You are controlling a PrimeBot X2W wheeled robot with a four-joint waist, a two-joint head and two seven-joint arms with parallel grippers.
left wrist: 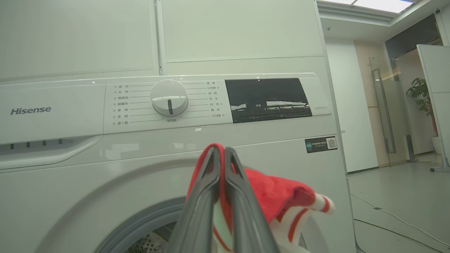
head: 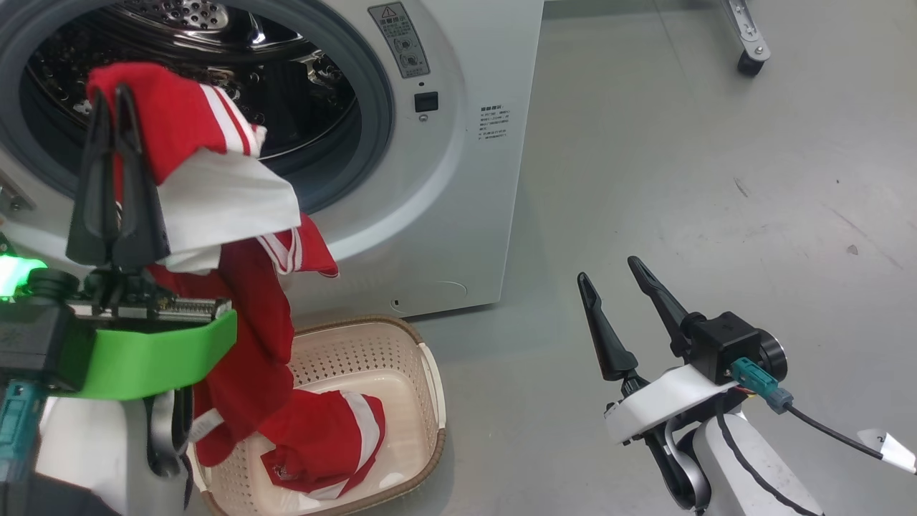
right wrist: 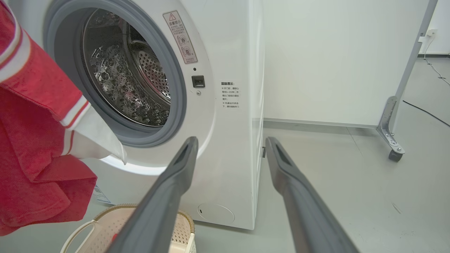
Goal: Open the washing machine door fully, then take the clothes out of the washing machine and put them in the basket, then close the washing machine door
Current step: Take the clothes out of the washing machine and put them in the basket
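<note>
The left gripper (head: pixel 113 97) is closed tight on the clothes (head: pixel 251 315), its two dark fingers pointing up with red cloth pinched between them near the tips. In the left wrist view the same gripper (left wrist: pixel 221 151) shows its fingers pressed together with the clothes (left wrist: pixel 277 193) folded over them on the right, in front of the washer's white front, below the dial (left wrist: pixel 168 96) and the dark display (left wrist: pixel 267 100). The clothes hang from the grip in front of the washer's (head: pixel 458 179) open mouth, outside the drum (head: pixel 215 43); a white panel drapes to the right of the fingers, and the long red part falls straight down so that its lower end hangs in the air above the basket (head: pixel 430 373). The basket stands on the grey floor (head: pixel 680 179) just in front of the washer, under the opening. The right gripper (head: pixel 607 268) hangs over bare floor to the right of the basket, well apart from the clothes, its fingers spread wide and holding nothing. In the right wrist view those fingers (right wrist: pixel 168 189) frame the washer's lower right corner, with the drum (right wrist: pixel 130 77) at upper left, the clothes (right wrist: pixel 35 140) at the left edge and the basket (right wrist: pixel 88 228) at the bottom. A caster (head: pixel 749 61) of a frame rests on the floor at far right.
</note>
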